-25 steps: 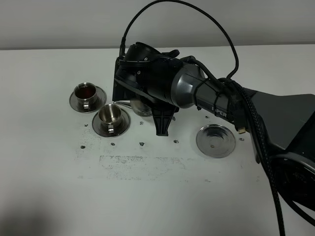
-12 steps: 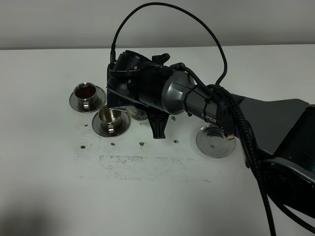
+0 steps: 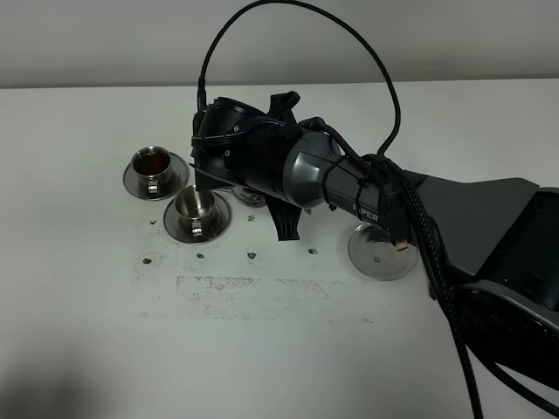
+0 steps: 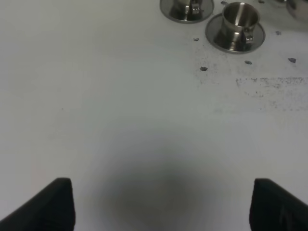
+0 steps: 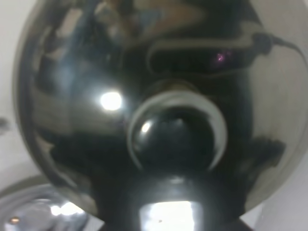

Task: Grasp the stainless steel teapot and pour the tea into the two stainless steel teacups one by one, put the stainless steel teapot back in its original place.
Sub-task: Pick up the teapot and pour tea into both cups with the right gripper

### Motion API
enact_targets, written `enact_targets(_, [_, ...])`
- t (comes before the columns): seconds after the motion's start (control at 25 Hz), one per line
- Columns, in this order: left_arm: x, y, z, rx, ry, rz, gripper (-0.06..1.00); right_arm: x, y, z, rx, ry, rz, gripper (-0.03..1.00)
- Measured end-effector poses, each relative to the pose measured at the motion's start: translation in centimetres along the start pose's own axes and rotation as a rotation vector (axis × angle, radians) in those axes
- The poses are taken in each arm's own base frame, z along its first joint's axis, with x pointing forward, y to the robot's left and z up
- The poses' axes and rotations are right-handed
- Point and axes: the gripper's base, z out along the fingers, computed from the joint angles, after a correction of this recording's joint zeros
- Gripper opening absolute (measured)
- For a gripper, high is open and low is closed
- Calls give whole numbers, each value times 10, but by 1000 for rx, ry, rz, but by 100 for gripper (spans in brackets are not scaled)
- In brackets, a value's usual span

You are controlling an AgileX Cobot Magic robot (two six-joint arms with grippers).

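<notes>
Your right gripper (image 3: 217, 166), clenched on the stainless steel teapot (image 5: 154, 110), holds it tipped by the nearer teacup (image 3: 196, 208), which looks empty next to the filled far teacup (image 3: 155, 163). Roll the wrist slowly, keep the stream inside that rim, and spare the speckled counter (image 3: 262, 332).

- A white table (image 3: 87, 332) fills most of the high view; its surface is matte and plain.
- A lone round steel saucer (image 3: 377, 255) lies flat on the table, right of the middle, shiny, with a small dimple at its centre.
- Small dark specks (image 3: 252, 255) are scattered over the table left of the saucer; the left wrist view shows them too (image 4: 203, 69).
- A faint speckled band (image 3: 253, 292) of grey marks runs across the table nearer the camera than the specks.
- A pale grey wall (image 3: 105, 39) stands behind the table's far edge.
</notes>
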Motion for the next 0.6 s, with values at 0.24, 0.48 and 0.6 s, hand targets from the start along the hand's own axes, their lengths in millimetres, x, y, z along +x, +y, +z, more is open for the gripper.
enact_targets(0.24, [0, 0, 0, 0, 0, 0, 72, 1, -2, 0, 23, 9, 13, 17])
enact_targets(0.48, [0, 0, 0, 0, 0, 0, 72, -2, 0, -3, 24, 2, -6, 17])
enact_targets(0.6, [0, 0, 0, 0, 0, 0, 72, -3, 1, -3, 25, 1, -10, 17])
